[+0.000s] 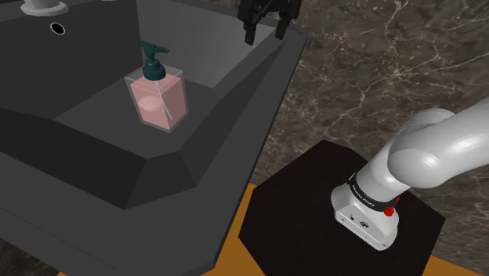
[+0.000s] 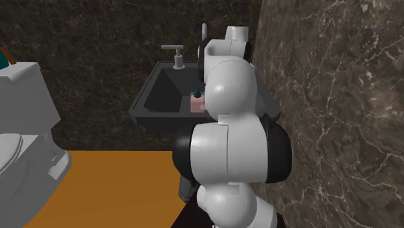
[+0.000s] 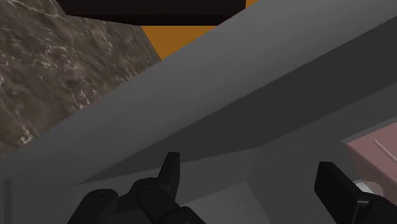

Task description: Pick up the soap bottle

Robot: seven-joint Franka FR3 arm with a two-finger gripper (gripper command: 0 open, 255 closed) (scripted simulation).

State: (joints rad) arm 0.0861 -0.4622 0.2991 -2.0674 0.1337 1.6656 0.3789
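The soap bottle [image 1: 158, 96] is a clear square bottle with pink liquid and a dark teal pump. It stands upright on the floor of the dark grey sink [image 1: 94, 168]. My black gripper [image 1: 265, 37] hangs open over the sink's rim, apart from the bottle, toward the shoulder view's upper right. In the wrist view the gripper [image 3: 251, 181] holds nothing between its spread fingers, and the bottle's pink body [image 3: 376, 147] lies just outside one finger [image 3: 335, 184]. In the second exterior view my arm half hides the bottle [image 2: 195, 102].
A faucet [image 2: 175, 54] stands at the sink's far rim. A marbled brown wall [image 1: 376, 63] runs beside the sink. A white toilet [image 2: 22, 149] stands at the second exterior view's left on an orange floor [image 2: 116, 188]. My black stand [image 1: 313, 204] is close to the sink.
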